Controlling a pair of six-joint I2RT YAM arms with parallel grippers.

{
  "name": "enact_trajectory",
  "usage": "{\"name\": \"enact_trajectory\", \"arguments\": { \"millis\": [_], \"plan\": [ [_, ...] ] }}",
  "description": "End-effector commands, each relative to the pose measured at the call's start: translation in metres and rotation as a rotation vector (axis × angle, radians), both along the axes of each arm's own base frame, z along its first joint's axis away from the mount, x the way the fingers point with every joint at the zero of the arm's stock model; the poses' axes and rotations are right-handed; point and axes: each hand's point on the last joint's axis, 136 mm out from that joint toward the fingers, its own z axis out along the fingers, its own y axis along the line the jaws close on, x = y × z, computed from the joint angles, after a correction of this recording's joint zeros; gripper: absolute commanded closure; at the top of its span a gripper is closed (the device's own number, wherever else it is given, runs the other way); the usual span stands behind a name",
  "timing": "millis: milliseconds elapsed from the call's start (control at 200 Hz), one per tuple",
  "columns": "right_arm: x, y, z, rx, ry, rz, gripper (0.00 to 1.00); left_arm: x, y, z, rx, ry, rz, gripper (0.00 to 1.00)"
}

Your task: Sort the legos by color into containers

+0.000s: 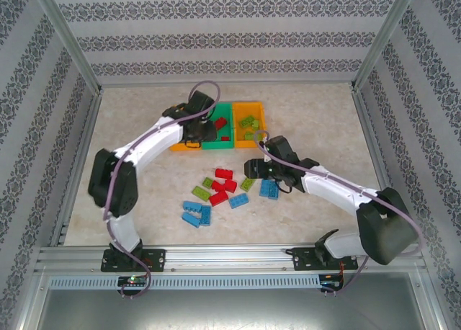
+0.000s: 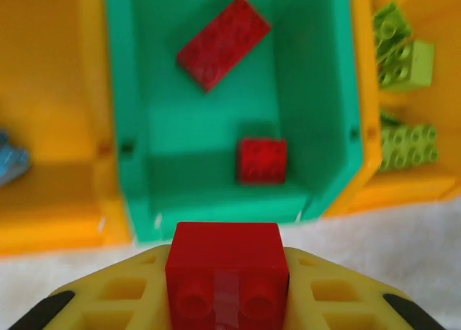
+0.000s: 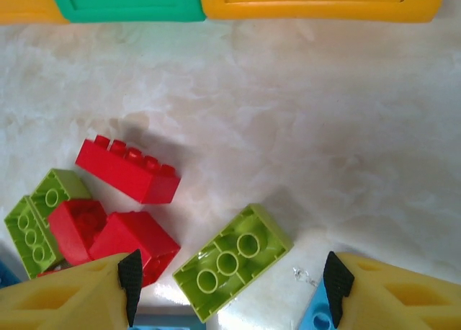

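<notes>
Bright even light, soft shadows; the near red lego (image 2: 227,272) looks blurred

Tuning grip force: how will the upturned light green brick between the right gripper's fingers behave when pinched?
The light green brick looks like rigid plastic, so it probably won't deform. Lying flat, hollow side up, it should not roll. Skewed to the open right gripper, it may twist or slip.

My table (image 1: 324,121) is pale, marbled, evenly lit. Behind it and to either side stand white walls (image 1: 230,34) banded with grey floral print. Metal posts (image 1: 68,38) rise from its far corners; a rail (image 1: 230,256) edges its near side.
</notes>
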Motion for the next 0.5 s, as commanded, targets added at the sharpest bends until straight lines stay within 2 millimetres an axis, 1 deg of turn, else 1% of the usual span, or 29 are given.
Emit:
{"name": "enact_trajectory", "arguments": {
  "millis": [0, 60, 135, 235, 275, 345, 395, 460, 495],
  "plan": [
    [-0.010, -0.003, -0.003, -0.048, -0.019, 0.034, 0.30, 0.023, -0.004, -0.009, 0.028, 0.021, -0.044, 0.67],
    [-0.016, 0.000, -0.003, -0.051, -0.023, 0.056, 0.30, 0.036, -0.006, -0.013, 0.039, 0.026, -0.040, 0.65],
    [-0.022, 0.006, -0.002, -0.059, -0.040, 0.093, 0.30, 0.047, -0.006, -0.019, 0.051, 0.042, -0.031, 0.58],
    [-0.029, 0.014, 0.003, -0.069, -0.071, 0.156, 0.30, 0.057, -0.005, -0.022, 0.056, 0.048, -0.020, 0.43],
    [-0.032, 0.017, 0.003, -0.074, -0.076, 0.183, 0.30, 0.058, -0.005, -0.021, 0.055, 0.043, -0.020, 0.34],
    [-0.036, 0.025, 0.003, -0.090, -0.079, 0.242, 0.30, 0.056, -0.009, -0.017, 0.034, 0.037, -0.035, 0.24],
    [-0.039, 0.030, 0.000, -0.119, -0.078, 0.289, 0.30, 0.050, -0.014, -0.011, 0.023, 0.024, -0.058, 0.19],
    [-0.041, 0.036, -0.002, -0.171, -0.087, 0.345, 0.29, 0.041, -0.017, -0.001, 0.016, -0.003, -0.072, 0.01],
    [-0.041, 0.039, -0.004, -0.197, -0.090, 0.368, 0.29, 0.036, -0.018, 0.003, 0.001, -0.012, -0.078, 0.00]
  ]
}}
